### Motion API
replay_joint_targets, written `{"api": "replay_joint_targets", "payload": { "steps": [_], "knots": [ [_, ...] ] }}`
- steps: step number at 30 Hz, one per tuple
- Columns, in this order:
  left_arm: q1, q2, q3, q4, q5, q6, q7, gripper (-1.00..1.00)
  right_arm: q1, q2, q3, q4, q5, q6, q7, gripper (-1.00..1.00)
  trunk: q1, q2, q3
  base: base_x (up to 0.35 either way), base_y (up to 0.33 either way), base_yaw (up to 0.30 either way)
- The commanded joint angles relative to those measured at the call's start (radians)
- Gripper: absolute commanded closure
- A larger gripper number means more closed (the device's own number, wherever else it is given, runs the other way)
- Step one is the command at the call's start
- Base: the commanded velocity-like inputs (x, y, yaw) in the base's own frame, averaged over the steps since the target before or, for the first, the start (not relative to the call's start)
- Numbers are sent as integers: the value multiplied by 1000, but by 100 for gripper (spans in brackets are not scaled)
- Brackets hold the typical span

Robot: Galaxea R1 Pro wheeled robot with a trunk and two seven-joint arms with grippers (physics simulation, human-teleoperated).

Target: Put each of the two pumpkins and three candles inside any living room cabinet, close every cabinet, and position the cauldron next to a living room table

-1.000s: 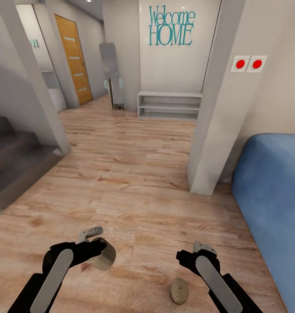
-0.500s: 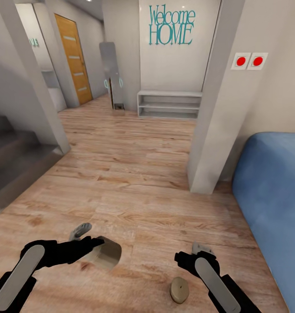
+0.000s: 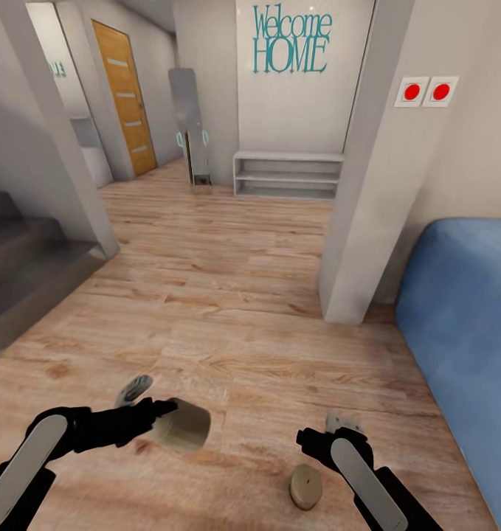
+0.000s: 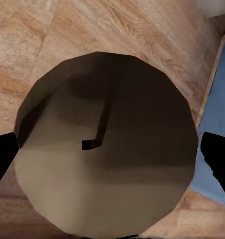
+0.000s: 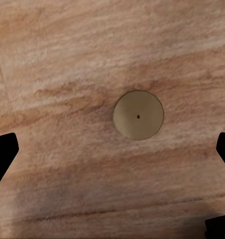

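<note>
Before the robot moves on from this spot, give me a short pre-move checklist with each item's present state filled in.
1. Left gripper shut on a candle, held off the floor: ok.
2. Candle seated between the fingers in the left wrist view: ok, and the contact points are in frame.
3. Right gripper open and unloaded: ok.
4. Second candle on the wood floor below the right gripper, centred in the right wrist view: ok, not yet grasped.
5. Cabinet in sight to receive the candles: not ok.
6. Blue sofa apart from the right arm: ok.
</note>
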Motion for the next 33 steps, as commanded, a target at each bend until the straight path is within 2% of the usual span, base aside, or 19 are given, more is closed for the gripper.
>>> {"api": "replay_joint_targets", "payload": {
  "steps": [1, 3, 9, 15, 20, 27, 33],
  "knots": [
    [1, 2, 2, -1, 26, 1, 11, 100, -1, -1, 2, -1, -6, 2, -8, -100, 4, -8, -4, 0, 0, 0],
    [2, 5, 5, -1, 49, 2, 11, 100, -1, -1, 1, 0, -6, 2, -7, -100, 11, -22, -10, 0, 0, 0],
    [3, 8, 6, 1, 73, 3, 10, 100, -1, -1, 0, 2, -9, 0, 24, -100, 34, -64, -29, 0, 0, 0],
    [3, 8, 6, 2, 79, 3, 11, 100, -2, 0, 0, 36, -6, -1, 36, -100, 57, -106, -48, 0, 0, 0],
    [3, 9, 6, 3, 80, 3, 10, 100, -11, -1, 0, 67, -5, -1, 89, -100, 77, -141, -64, 0, 0, 0],
    [3, 9, 7, 3, 81, 3, 10, 100, -14, 0, 0, 89, 27, -14, 118, -100, 103, -190, -86, 0, 0, 0],
    [3, 8, 6, 4, 81, 3, 11, 100, -40, -1, 0, 154, 34, -23, 120, -100, 106, -191, -109, 0, 0, 0]
  ]
}}
